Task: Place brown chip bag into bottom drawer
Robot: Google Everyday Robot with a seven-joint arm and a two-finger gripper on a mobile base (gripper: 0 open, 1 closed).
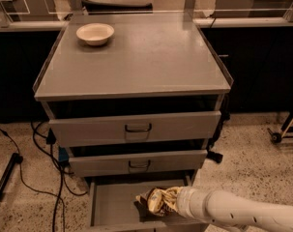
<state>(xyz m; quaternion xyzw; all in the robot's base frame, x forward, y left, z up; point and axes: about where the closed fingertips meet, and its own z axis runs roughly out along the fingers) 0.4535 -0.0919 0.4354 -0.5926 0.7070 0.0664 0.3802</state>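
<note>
The brown chip bag (157, 200), crinkly cream-yellow and dark brown, sits at the end of my white arm, low inside the open bottom drawer (109, 204). The drawer is pulled out below the two upper grey drawers and shows a plain grey floor. My gripper (171, 202) is at the bag's right side, hidden behind the bag and the arm's white wrist. The bag is over the drawer's right half, at or just above the floor.
A grey cabinet top (146, 57) carries a round cream bowl (95, 33) at its back left. The two upper drawers (136, 127) with dark wire handles stick out slightly. Black cables (44, 158) and a stand leg lie on the speckled floor at left.
</note>
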